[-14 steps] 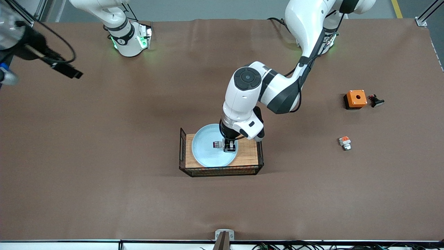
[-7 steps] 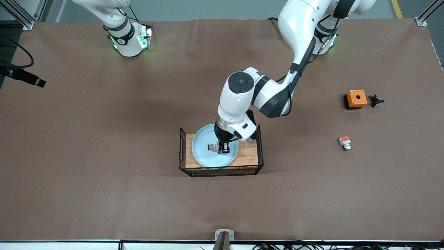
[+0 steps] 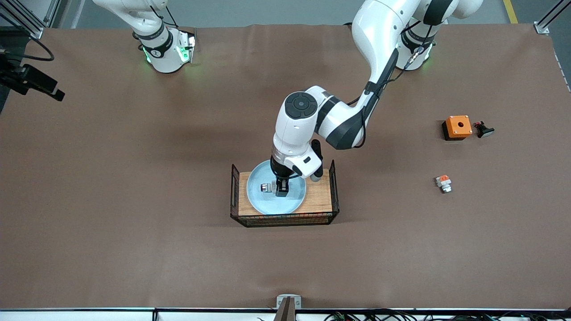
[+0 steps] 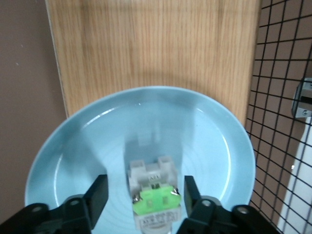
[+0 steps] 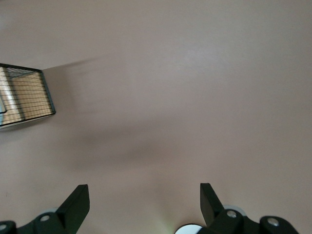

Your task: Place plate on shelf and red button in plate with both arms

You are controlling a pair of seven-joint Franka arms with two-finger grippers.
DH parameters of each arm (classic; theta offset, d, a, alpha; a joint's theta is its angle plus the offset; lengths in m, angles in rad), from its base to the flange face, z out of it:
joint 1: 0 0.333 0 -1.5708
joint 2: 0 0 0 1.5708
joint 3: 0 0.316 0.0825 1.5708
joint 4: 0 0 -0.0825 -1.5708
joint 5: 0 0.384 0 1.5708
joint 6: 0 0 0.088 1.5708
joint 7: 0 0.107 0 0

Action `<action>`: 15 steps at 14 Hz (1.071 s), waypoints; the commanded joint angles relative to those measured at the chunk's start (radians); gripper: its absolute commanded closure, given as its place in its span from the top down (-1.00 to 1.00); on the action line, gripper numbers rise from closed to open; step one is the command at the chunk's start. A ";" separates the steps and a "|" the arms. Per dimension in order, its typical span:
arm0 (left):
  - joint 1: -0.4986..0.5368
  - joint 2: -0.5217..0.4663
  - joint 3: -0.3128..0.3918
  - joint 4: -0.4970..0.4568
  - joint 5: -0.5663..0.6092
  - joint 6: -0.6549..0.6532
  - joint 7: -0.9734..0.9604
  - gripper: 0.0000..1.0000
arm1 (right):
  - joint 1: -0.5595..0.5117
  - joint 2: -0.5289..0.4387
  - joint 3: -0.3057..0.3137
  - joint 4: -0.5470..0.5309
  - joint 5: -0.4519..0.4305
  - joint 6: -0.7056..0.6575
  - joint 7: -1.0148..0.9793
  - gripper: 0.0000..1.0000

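The pale blue plate (image 3: 267, 203) lies in a wooden tray (image 3: 319, 196) with wire walls in the middle of the table. The red button (image 3: 266, 187), a white-grey piece with a green patch, sits on the plate. My left gripper (image 3: 282, 189) is low over the plate. In the left wrist view the gripper (image 4: 145, 192) is open and straddles the button (image 4: 153, 195), with a clear gap at one finger; the plate (image 4: 219, 146) fills that view. My right gripper (image 3: 44, 87) is open and empty over bare table at the right arm's end (image 5: 144, 202).
An orange box with a hole (image 3: 457, 127) and a small black part (image 3: 484, 130) lie toward the left arm's end. A white piece with an orange-red block (image 3: 443, 183) lies nearer the front camera. The tray's wire wall (image 4: 282, 97) stands close to the left gripper.
My left gripper has moved across the plate toward the right arm's end, and the button has shifted along with it. My right gripper has shifted at the edge of the view.
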 commanded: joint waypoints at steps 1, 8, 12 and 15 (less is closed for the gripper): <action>0.006 -0.029 0.001 0.016 0.013 -0.083 0.046 1.00 | 0.009 -0.012 0.023 -0.006 -0.014 0.025 0.007 1.00; 0.182 -0.239 0.001 0.014 -0.117 -0.393 0.401 1.00 | 0.013 -0.004 0.043 0.017 -0.066 0.038 0.033 1.00; 0.320 -0.315 0.007 0.005 -0.136 -0.560 0.812 1.00 | 0.026 -0.004 0.043 0.017 -0.071 0.038 0.030 1.00; 0.474 -0.377 0.014 0.002 -0.123 -0.678 1.247 1.00 | 0.040 -0.004 0.043 0.016 -0.089 0.038 -0.008 1.00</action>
